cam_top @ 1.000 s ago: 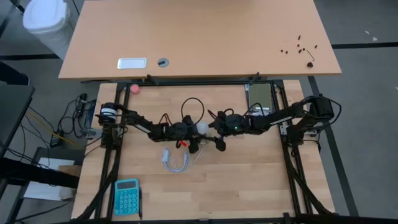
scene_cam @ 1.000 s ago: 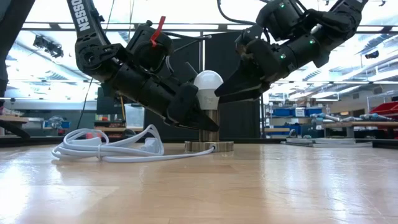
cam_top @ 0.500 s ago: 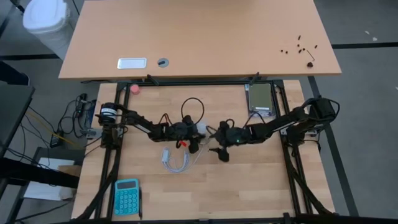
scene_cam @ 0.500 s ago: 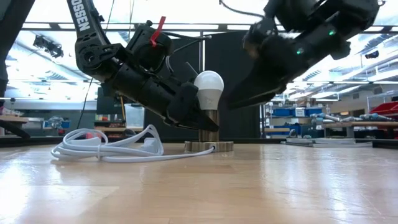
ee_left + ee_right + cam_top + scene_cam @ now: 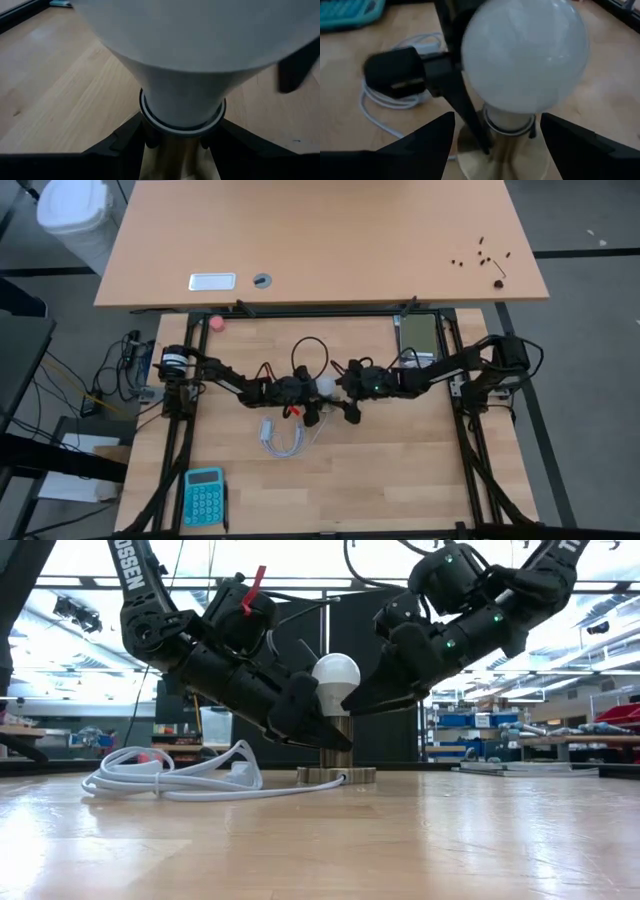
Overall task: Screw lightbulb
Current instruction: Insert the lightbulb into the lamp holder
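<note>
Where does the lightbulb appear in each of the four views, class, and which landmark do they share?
High view: lightbulb at centre, between the two grippers.
Low view: centre, upright.
Left wrist view: fills the top.
Right wrist view: centre.
Shared landmark: the socket under it, though hidden in the high view.

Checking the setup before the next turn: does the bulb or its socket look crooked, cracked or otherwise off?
Nothing stands out. The lightbulb stands upright in the socket, whose base lies flat on the table. The left gripper grips the socket just under the bulb; the right gripper is open around the globe. No cracks show.
</note>
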Robot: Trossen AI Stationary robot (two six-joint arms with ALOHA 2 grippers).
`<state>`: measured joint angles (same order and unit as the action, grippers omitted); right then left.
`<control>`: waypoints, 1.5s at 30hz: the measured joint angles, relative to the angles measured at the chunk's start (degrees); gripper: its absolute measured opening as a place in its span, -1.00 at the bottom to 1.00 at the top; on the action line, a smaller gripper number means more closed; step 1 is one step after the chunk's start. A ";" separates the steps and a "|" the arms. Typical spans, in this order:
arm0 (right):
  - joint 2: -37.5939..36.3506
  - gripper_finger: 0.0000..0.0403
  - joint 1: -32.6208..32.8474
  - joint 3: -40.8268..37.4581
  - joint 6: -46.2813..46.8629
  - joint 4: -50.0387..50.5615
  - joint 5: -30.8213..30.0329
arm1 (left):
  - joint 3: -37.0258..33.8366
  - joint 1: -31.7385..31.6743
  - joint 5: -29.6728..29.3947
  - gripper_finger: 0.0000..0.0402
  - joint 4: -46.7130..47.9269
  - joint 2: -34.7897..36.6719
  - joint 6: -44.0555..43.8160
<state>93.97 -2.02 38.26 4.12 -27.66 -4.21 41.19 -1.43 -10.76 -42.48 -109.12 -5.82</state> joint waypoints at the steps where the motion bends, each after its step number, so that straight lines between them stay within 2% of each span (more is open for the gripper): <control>1: 0.42 0.53 -0.04 0.00 -0.52 -0.32 0.02 | 0.00 0.02 0.00 -0.02 0.00 0.00 0.00; 6: 0.75 0.53 -1.62 0.00 -3.33 -1.43 1.45 | 0.00 0.02 0.21 -0.02 -0.01 0.00 0.00; 13: 1.62 0.53 -6.33 -0.05 -8.26 -3.38 14.88 | -0.01 0.02 0.34 -0.02 0.00 0.00 0.00; 18: 1.60 0.53 -6.10 0.00 -8.01 -4.79 17.19 | 0.00 0.02 0.48 -0.02 0.04 0.00 0.05; 31: 0.51 0.53 -0.58 0.13 -4.29 0.99 11.76 | 0.00 0.22 1.47 -0.02 0.38 -0.02 -0.14; 36: -2.02 0.53 0.78 -0.08 -3.06 4.33 11.90 | 0.00 0.22 1.13 -0.02 0.54 -0.02 -0.20; 41: -4.13 0.53 4.52 -0.04 -1.30 7.12 15.90 | 0.00 -0.28 -1.37 -0.02 0.48 -0.02 -0.70; 45: -4.17 0.53 6.23 -0.04 -1.27 8.48 8.34 | 0.00 -0.09 -0.73 -0.02 0.42 -0.02 -0.66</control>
<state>89.80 4.21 38.22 2.85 -19.18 4.13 41.19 -1.52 -11.49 -42.06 -109.14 -6.48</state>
